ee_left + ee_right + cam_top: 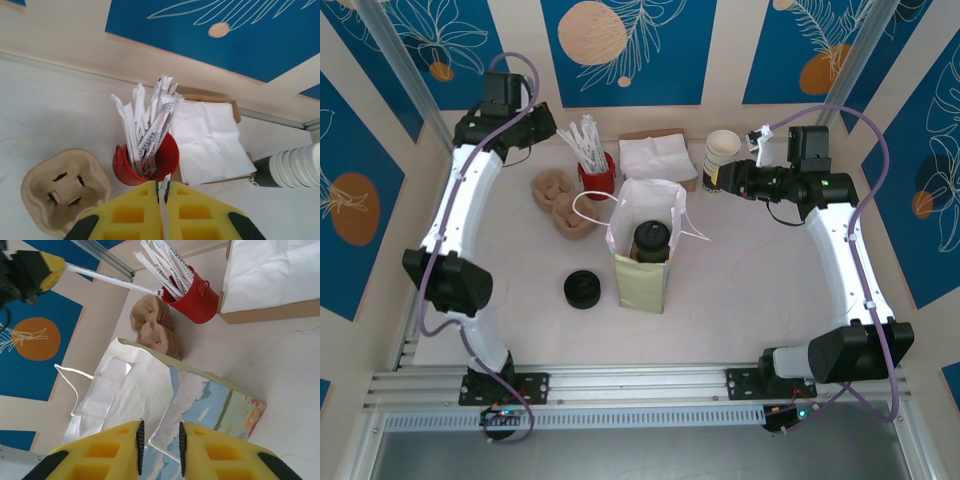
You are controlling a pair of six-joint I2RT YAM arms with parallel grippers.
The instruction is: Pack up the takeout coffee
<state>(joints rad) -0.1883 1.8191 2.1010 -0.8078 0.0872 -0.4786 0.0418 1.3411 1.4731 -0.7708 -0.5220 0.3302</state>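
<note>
Takeout coffee (651,240) sits half-hidden in bag (640,288); left fingers (134,216) pinch a straw (165,182), right fingers (114,450) apart.

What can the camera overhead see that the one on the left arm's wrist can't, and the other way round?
Overhead: the takeout coffee standing inside the paper bag, and a loose black lid beside it. Left wrist: the left claw shut on one wrapped straw, close up. Both: the red cup of straws, napkins, cardboard cup carriers, stacked paper cups.
</note>
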